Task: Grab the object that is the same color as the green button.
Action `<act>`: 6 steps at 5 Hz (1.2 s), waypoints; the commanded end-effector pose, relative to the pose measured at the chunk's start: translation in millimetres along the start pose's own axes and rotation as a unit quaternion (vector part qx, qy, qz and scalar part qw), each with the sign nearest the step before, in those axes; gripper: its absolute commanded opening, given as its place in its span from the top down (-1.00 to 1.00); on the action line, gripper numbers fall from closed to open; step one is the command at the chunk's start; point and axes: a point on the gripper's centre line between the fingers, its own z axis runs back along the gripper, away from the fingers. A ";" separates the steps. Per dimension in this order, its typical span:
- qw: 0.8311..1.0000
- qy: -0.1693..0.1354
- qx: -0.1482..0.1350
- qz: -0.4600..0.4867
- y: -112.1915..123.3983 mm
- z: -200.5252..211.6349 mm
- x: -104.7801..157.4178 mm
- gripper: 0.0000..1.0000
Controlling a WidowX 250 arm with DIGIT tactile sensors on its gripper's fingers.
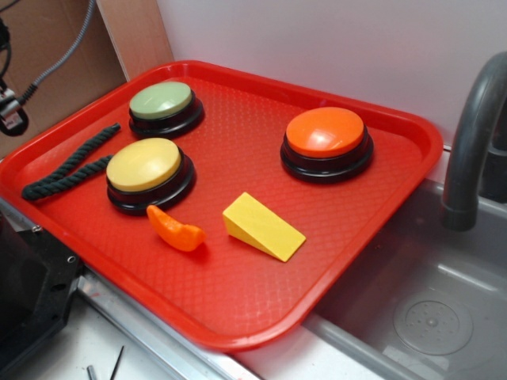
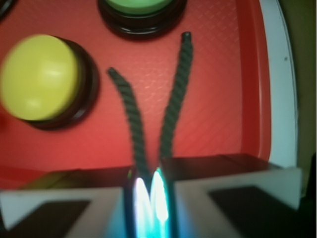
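Where the red tray's (image 1: pixel 380 261) left edge rises, a dark green twisted rope piece (image 1: pixel 67 166) lies doubled over, its two strands spreading toward the pale green button (image 1: pixel 162 101) at the tray's back left. In the wrist view the hand (image 2: pixel 148 198) sits at the rope's folded end, its two pale fingers (image 2: pixel 59 210) drawn near together with the fold pinched or nearly pinched between them; whether they truly clamp it cannot be told, since glare fills the gap. The exterior view shows the rope lying on the tray, with no hand visible there.

Just beside the rope stands the yellow button (image 1: pixel 144 165), almost touching one strand. Farther off lie an orange curved piece (image 1: pixel 176 229), a yellow wedge (image 1: pixel 263 226) and an orange button (image 1: pixel 325 133).

Likely risks: the thin rope could slip from a shallow grip on the fold, a trailing strand could drag against the yellow button when lifted, or the fingers could catch the tray's raised rim.
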 end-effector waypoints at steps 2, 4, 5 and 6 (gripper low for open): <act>0.963 -0.028 -0.012 -0.267 -26.8 -38.2 17.1 -1.00; 0.959 -0.009 0.005 -0.285 -19.5 -55.1 31.1 -1.00; 0.957 0.006 0.004 -0.290 -17.5 -66.5 36.4 -1.00; 0.959 0.003 -0.002 -0.284 -19.7 -71.2 31.3 -1.00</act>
